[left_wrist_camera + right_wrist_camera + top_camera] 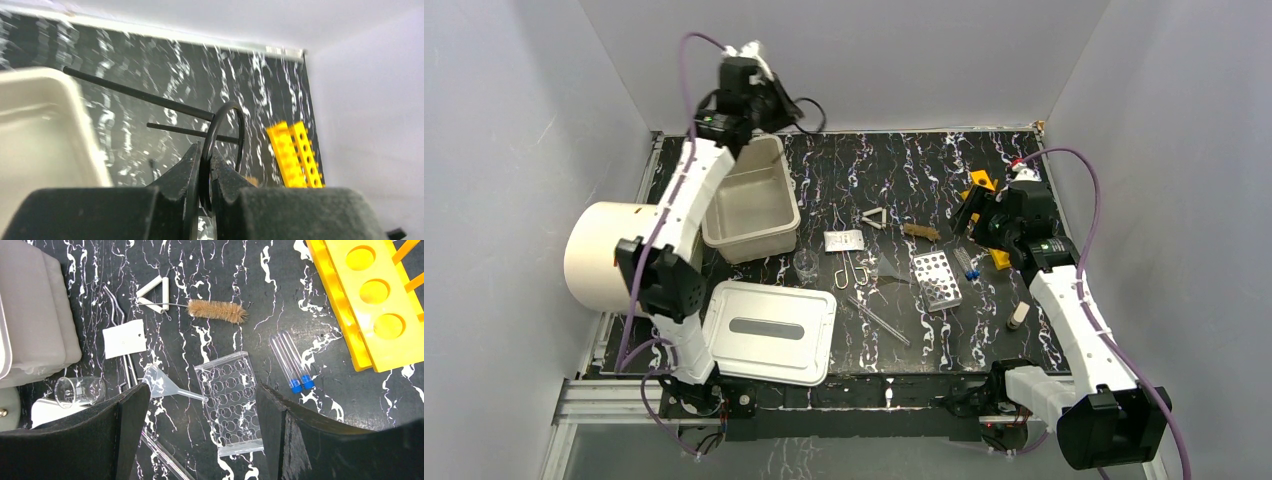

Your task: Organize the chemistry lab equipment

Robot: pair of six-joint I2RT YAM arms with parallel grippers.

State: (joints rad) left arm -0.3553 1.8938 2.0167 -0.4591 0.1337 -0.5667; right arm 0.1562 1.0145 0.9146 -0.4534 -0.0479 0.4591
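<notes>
1. The left gripper (205, 167) is raised over the far end of the open cream bin (749, 205). Its jaws are pinching a black wire ring (239, 125) with thin rods attached.
2. The right gripper (202, 407) hangs with its jaws spread wide and holding nothing, above the perforated rack (230, 405).
3. On the black marbled table (864, 160), two blue-capped tubes (292, 362) lie just right of that rack, with the yellow holed rack (370, 305) beyond them. A glass beaker (80, 391) and a clear funnel (160, 382) sit to its left.

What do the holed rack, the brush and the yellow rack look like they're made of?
Holed rack: probably clear glossy plastic; the marbled tabletop shows through.
Brush: tan bristles on twisted wire, seemingly.
Yellow rack: opaque smooth plastic, likely; uniform colour.
</notes>
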